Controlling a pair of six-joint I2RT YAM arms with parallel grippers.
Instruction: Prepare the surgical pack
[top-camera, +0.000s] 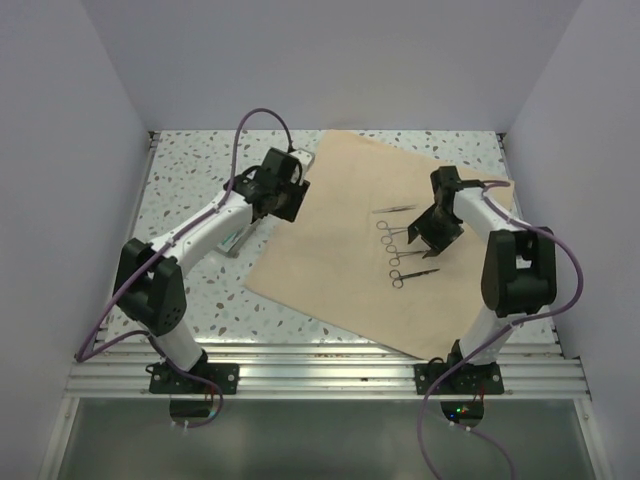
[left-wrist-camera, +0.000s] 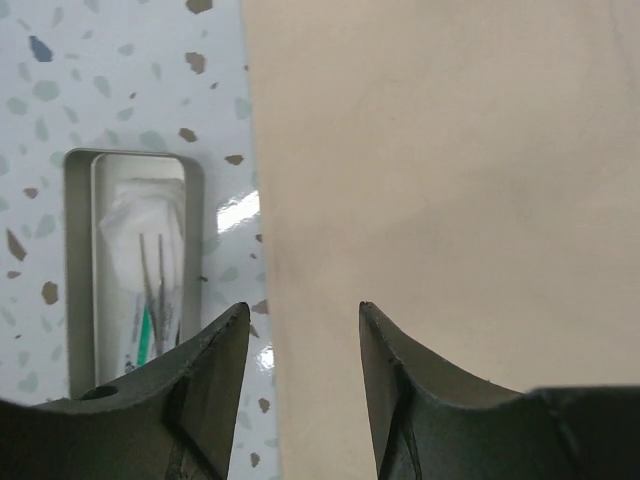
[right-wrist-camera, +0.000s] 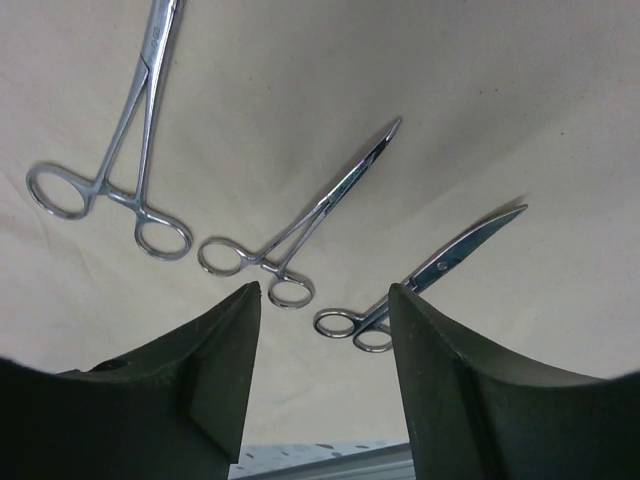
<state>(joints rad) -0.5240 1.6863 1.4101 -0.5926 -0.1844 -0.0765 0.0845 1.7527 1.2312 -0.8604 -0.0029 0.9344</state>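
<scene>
The tan wrap sheet (top-camera: 350, 270) lies spread on the speckled table. Several steel scissor-handled instruments (top-camera: 392, 250) lie in a row on it. In the right wrist view I see a long forceps (right-wrist-camera: 135, 130), a smaller clamp (right-wrist-camera: 300, 220) and curved scissors (right-wrist-camera: 440, 265). My right gripper (top-camera: 432, 235) hovers open just above them (right-wrist-camera: 325, 290), holding nothing. The silver tray (left-wrist-camera: 82, 270) sits on the table left of the sheet's edge (left-wrist-camera: 450, 180), with white gauze (left-wrist-camera: 140, 215) and thin instruments inside. My left gripper (left-wrist-camera: 305, 310) is open over that edge (top-camera: 285, 190), partly hiding the tray (top-camera: 303, 157).
White walls enclose the table on three sides. An aluminium rail (top-camera: 330, 370) runs along the near edge between the arm bases. Purple cables loop off both arms.
</scene>
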